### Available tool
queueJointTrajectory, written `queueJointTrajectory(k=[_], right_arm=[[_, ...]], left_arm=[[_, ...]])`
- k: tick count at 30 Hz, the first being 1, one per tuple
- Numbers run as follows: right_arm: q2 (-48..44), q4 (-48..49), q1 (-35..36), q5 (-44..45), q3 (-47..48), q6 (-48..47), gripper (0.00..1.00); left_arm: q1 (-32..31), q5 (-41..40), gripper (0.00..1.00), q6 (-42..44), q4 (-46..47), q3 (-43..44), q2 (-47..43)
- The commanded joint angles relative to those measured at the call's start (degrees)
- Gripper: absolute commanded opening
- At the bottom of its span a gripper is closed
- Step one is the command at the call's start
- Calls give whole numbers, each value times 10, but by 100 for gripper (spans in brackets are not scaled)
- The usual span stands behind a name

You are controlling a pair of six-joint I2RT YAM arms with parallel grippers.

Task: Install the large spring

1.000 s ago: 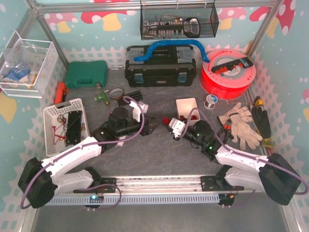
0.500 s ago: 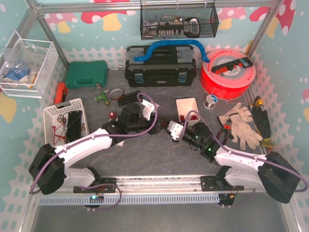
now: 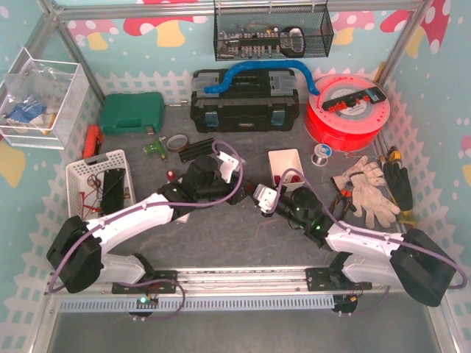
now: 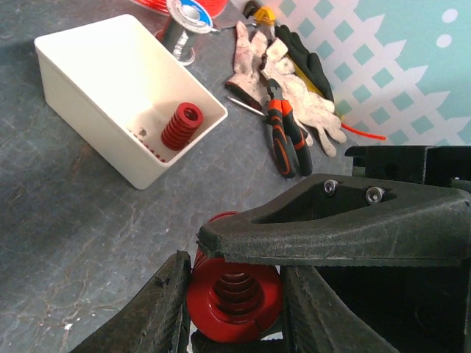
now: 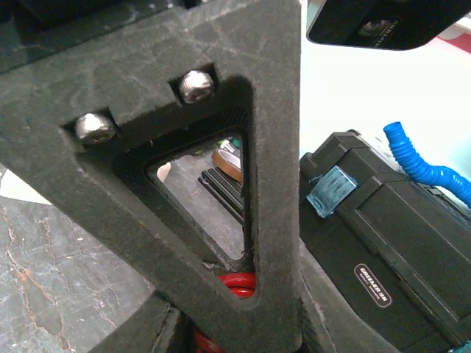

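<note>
The large spring (image 4: 234, 294), a thick red coil, hangs above the table's middle where both grippers meet. In the left wrist view it sits end-on between my left gripper's (image 4: 235, 273) two fingers, both pressed against its sides. A finger of my right gripper (image 4: 331, 228) lies across its top. In the right wrist view only a few red coils of the spring (image 5: 237, 283) show behind the left gripper's triangular finger (image 5: 184, 191), down between my right gripper's (image 5: 235, 327) shut jaws. From above, the left gripper (image 3: 245, 191) and right gripper (image 3: 257, 198) overlap and hide the spring.
A white bin (image 4: 81, 81) behind the grippers holds a smaller red spring (image 4: 182, 125). Pliers (image 4: 283, 140) and work gloves (image 3: 368, 187) lie to the right. A black toolbox (image 3: 243, 99), red spool (image 3: 346, 110), green case (image 3: 131, 112) and white basket (image 3: 99, 184) ring the back and left.
My left arm swung right to meet the right gripper, and its jaws closed in around the spring. The right arm stayed almost in place, still holding the spring.
</note>
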Motion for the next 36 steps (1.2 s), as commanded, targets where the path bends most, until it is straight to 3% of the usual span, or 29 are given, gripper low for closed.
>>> queueJointTrajectory(k=[1,5,10,15,17,20,28,36], right_arm=[[1,41,9,3,1,8,2],[2,31,9,12,3,19,22],[-2,-20,9,48,17,45,67],[-33,-30,9,85,0,77,83],[-55,-30,9,85,-10,90,98],[-80,-39,8,73,-15,111,99],[-79,-156,7,179,45,216,99],[-81,-124,6,212,23,228,99]], left_arm=[[-12,29,9,7,-24,21,5],[-12,14,3,3,-48,29,7],[-9,-27,1,-7,-83,43,5],[2,-81,0,-18,-129,56,-5],[9,-118,0,-22,-161,64,-11],[21,-160,0,-28,-205,73,-26],[76,-260,0,-49,-328,91,-91],[181,-321,0,-99,-428,91,-166]])
